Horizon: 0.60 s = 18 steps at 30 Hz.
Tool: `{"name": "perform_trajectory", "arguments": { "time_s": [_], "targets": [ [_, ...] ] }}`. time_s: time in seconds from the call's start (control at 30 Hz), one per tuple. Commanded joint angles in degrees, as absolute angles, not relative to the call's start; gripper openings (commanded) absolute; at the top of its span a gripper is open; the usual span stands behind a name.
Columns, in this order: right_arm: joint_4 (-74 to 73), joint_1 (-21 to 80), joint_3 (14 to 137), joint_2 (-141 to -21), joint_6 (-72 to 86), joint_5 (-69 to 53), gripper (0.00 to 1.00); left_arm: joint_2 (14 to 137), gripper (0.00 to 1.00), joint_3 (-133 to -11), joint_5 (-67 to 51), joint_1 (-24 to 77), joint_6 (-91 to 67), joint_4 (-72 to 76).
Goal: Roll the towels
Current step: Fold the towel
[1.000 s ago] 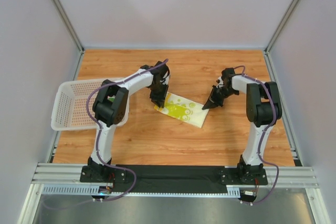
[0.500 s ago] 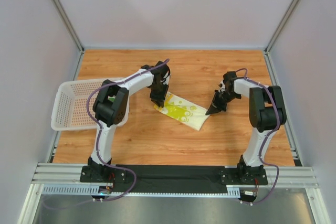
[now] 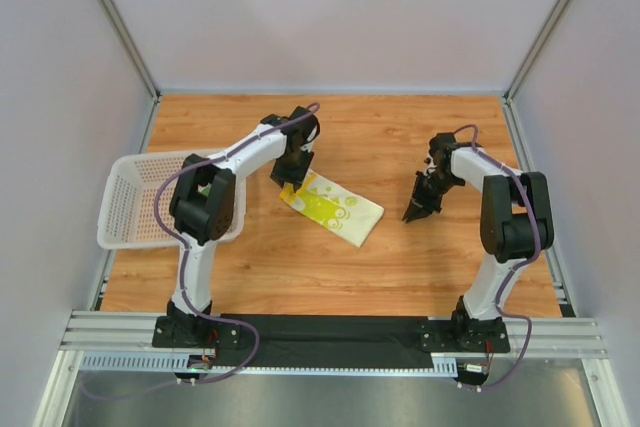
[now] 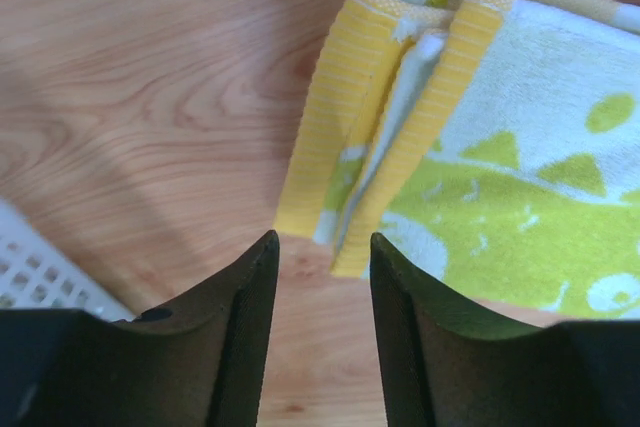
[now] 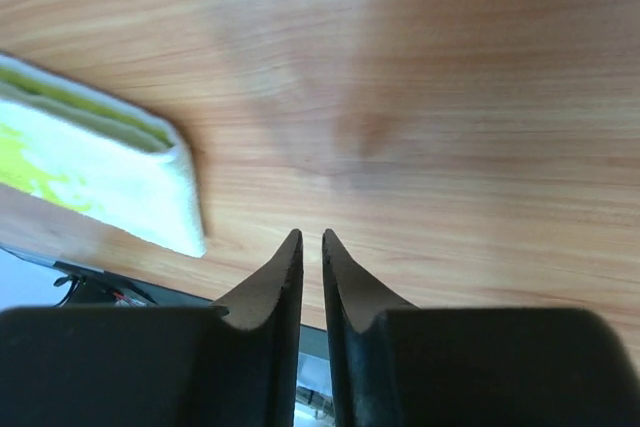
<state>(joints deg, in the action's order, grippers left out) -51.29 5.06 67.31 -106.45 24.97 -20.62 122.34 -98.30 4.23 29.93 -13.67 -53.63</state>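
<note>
The lime-yellow towel (image 3: 332,206) with white circle prints lies folded into a narrow strip on the table, slanting from far left to near right. My left gripper (image 3: 287,176) is open and empty just off its far-left end. In the left wrist view the gripper (image 4: 322,242) sits short of the towel's layered yellow edging (image 4: 345,137). My right gripper (image 3: 411,214) is shut and empty, a short way right of the towel's other end. In the right wrist view the gripper (image 5: 311,237) is over bare wood, with the towel (image 5: 95,182) at the left. The dark green towel shows partly in the basket, behind the left arm.
A white mesh basket (image 3: 125,209) stands at the table's left edge, beside the left arm; its corner shows in the left wrist view (image 4: 40,282). Grey walls enclose the wooden table (image 3: 400,137) on three sides.
My left gripper has come off the towel's left end and drawn back toward the far left. My right gripper has moved right, away from the towel's right end. The towel has shifted slightly left.
</note>
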Motion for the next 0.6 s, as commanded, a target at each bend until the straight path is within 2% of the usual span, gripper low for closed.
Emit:
{"name": "perform_trajectory", "arguments": {
  "time_s": [0.0, 0.13, 0.3, 0.43, 0.57],
  "targets": [
    [-51.9, 5.3, 71.3, -102.7, 24.3, -22.8, 0.15, 113.5, 0.49, -102.3, 9.2, 31.5, -11.8, -55.7],
    [-52.3, 5.3, 72.7, -103.2, 24.4, -24.2, 0.13, 109.5, 0.48, -101.6, 10.5, 35.5, -11.3, -55.3],
    [-53.6, 4.7, 75.2, -102.9, 24.8, -21.2, 0.12, 107.8, 0.46, -101.1, 13.4, 46.4, -10.6, -55.7],
    [-54.9, 4.0, 77.3, -102.3, 24.9, -19.2, 0.15, 107.6, 0.40, -100.4, 11.1, 52.6, -12.8, -55.5],
    [-55.6, 2.7, 76.7, -100.7, 23.7, -18.5, 0.21, 108.7, 0.40, -99.5, 7.8, 59.2, -12.7, -52.7]
  ]
}}
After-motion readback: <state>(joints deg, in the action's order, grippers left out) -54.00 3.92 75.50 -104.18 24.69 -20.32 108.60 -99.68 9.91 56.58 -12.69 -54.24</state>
